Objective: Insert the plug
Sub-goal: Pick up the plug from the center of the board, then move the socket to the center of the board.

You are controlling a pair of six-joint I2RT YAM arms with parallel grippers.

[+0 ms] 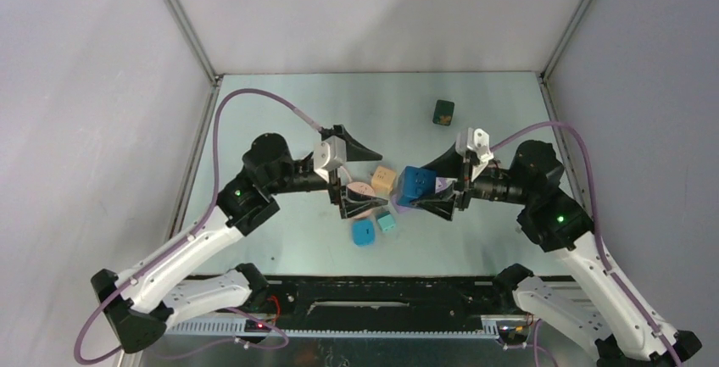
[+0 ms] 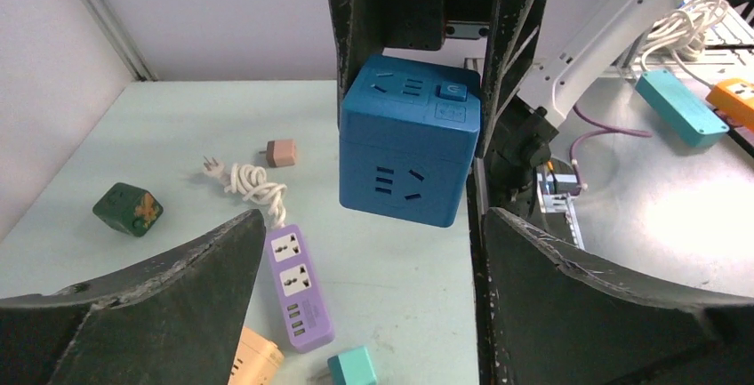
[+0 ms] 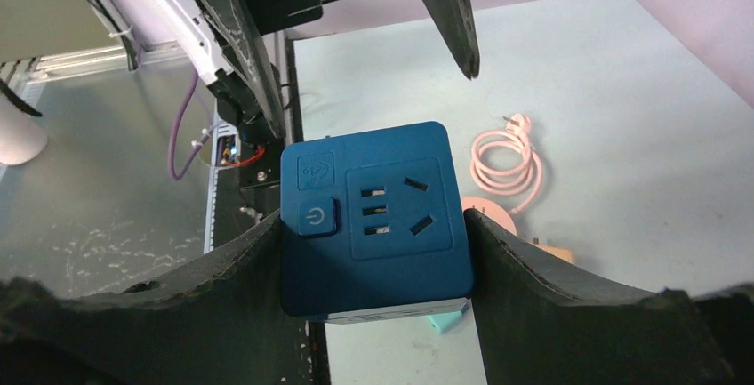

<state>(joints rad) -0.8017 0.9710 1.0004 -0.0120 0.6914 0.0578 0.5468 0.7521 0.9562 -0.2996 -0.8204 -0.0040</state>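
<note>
We see bright, even, diffuse light across the table [image 1: 381, 104], with only faint, soft shadows on it, a paler diagonal band on the back wall [image 1: 381, 11], and sharp focus in all views.

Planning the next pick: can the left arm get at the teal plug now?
Probably yes: the left gripper is open and empty, and the teal plug lies uncovered close by.

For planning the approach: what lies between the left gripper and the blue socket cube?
Nothing; the left wrist view shows bare air from the left gripper to the blue socket cube.
</note>
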